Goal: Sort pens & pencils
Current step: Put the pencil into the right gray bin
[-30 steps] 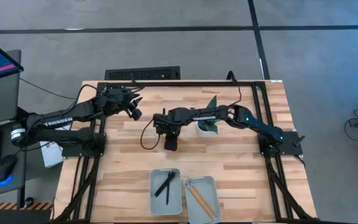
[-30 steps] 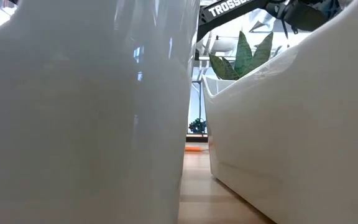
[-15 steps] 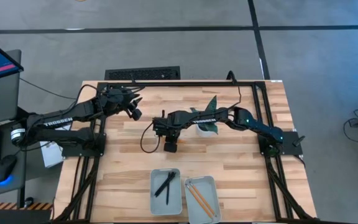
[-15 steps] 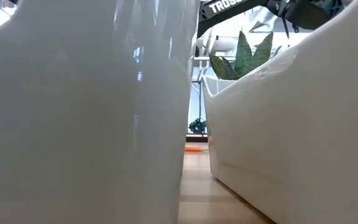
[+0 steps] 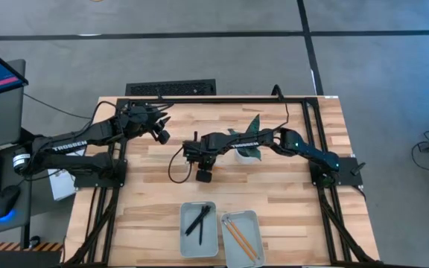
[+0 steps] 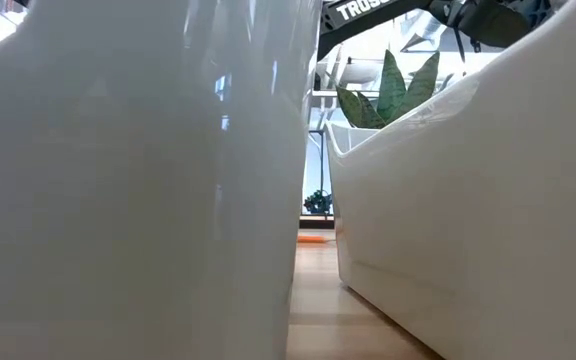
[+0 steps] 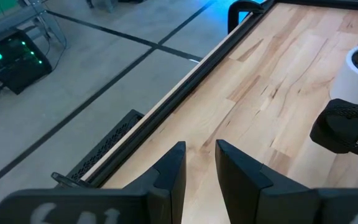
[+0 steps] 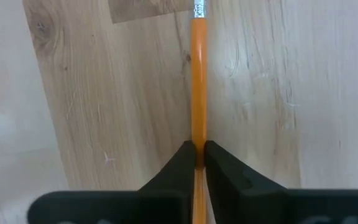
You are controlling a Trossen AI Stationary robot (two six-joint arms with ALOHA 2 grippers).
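High view, from the left: the left arm reaches along the table's far-left part, its left gripper (image 5: 162,135) raised over bare wood; the left wrist view shows its fingers (image 7: 169,174) slightly parted with nothing between them; the right arm stretches leftward across the middle, past a potted plant (image 5: 249,146), its right gripper (image 5: 204,175) pointing down at the tabletop; only the right wrist view shows the fingers pressed together on an orange pencil (image 8: 197,87) lying on the wood; near the front edge, the left tray (image 5: 188,240) holds the pens (image 5: 197,221) and the right tray (image 5: 252,219) two more pencils (image 5: 238,237); the low view is mostly filled by the two trays' grey walls.
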